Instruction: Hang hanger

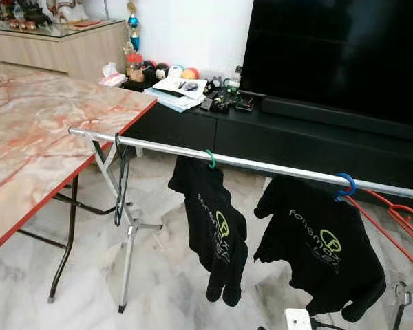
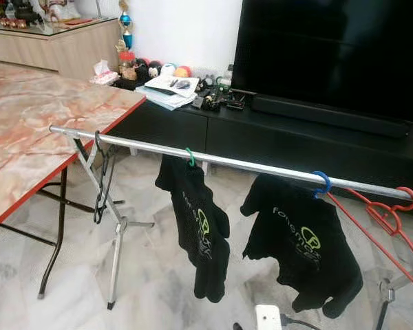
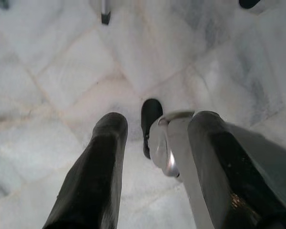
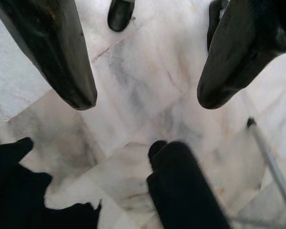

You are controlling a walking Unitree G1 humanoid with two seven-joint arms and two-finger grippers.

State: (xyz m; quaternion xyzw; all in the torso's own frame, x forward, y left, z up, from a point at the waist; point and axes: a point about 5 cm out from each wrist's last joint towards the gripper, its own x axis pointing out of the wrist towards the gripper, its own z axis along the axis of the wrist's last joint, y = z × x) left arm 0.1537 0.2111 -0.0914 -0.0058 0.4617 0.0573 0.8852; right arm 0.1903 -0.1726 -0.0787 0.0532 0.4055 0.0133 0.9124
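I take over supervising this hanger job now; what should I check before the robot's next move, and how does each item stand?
1. Silver metal rail sits level on its stands: ok.
2. Free stretch of rail between the empty black hanger and the green-hooked hanger with a black printed shirt: ok.
3. Second black shirt on the blue hook hangs clear of the empty red plastic hanger: not ok, they sit close together.
4. Left gripper open over the white marble floor, holding nothing: ok.
5. Right gripper open, empty: ok.
6. Which hanger comes next: cannot tell.
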